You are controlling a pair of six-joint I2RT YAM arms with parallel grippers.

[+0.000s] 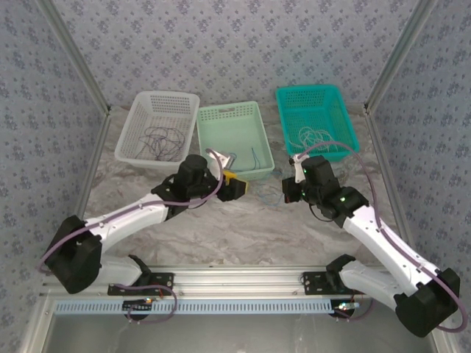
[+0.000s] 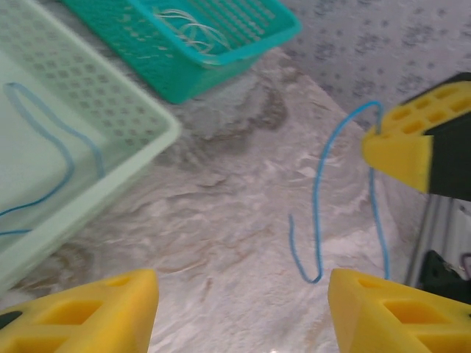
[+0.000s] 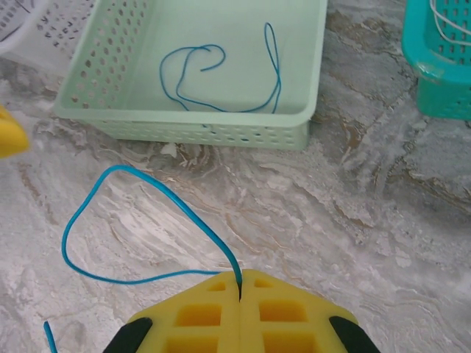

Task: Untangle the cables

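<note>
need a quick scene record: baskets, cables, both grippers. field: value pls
white basket: left; dark cable inside
light green basket: middle; one blue cable inside
teal basket: right; white cable inside
loose blue cable: looped over the table, in front of the light green basket
right gripper: fingers shut on the loose blue cable
left gripper: open, nothing held, facing the loose blue cable

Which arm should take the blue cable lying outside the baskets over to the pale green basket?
Right. The right claw is shut on that blue cable, which is pinched between its pads, and the pale green basket is just ahead. The left claw is open and holds nothing.
</note>
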